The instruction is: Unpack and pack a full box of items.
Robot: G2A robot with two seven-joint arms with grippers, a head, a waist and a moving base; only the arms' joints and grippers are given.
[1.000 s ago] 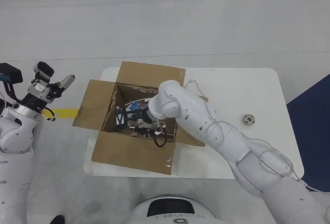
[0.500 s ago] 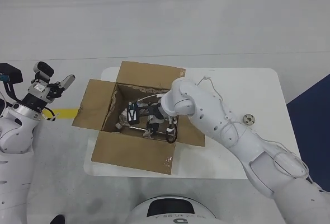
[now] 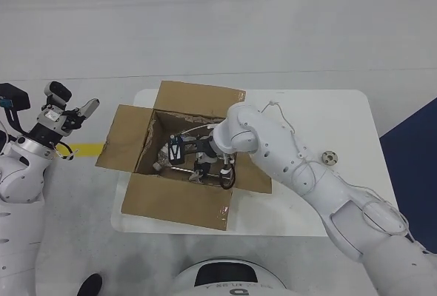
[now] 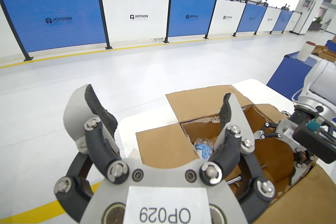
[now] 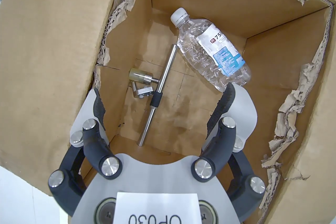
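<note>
Resting on the white, round-cornered surface (image 3: 329,118), an open cardboard box (image 3: 167,200) with torn corrugated edges is seen, one flap overhanging a side edge. The right gripper (image 5: 162,97) is held inside it, spread and empty, above a clear plastic bottle (image 5: 207,51), a steel rod (image 5: 166,70) and small metal fittings (image 5: 140,76). The left gripper (image 4: 158,97), also spread, is held beside the surface over pale floor (image 4: 78,72); a blue-and-white panel fence (image 4: 131,20) stands beyond.

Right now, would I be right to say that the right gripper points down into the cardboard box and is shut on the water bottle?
Not quite: the right gripper points down into the cardboard box, but it is open and holds nothing. The water bottle lies ungripped in the box, as the right wrist view shows.
</note>
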